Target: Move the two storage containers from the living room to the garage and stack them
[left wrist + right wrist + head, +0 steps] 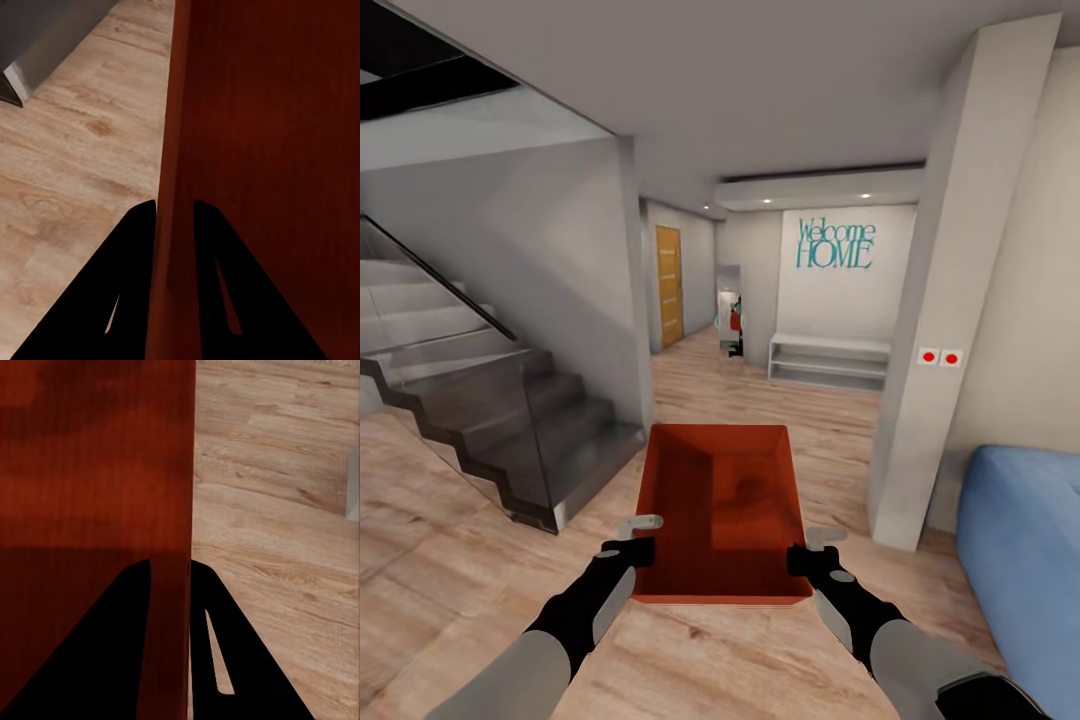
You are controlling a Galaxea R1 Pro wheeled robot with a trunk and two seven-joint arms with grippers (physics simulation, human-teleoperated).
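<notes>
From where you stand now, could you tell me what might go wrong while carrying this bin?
1. The storage container hangs only by its side walls, pinched by the left pincer and right pincer; uneven arm motion could let it slip.
2. The staircase and pillar narrow the passage ahead.

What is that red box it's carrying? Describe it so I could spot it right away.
Start from the grey staircase on the left and the blue sofa on the right. Between them, above the wood-plank floor, the left gripper and right gripper clamp opposite walls of an orange-red storage container. It is open-topped and empty, the only red bin here.
</notes>
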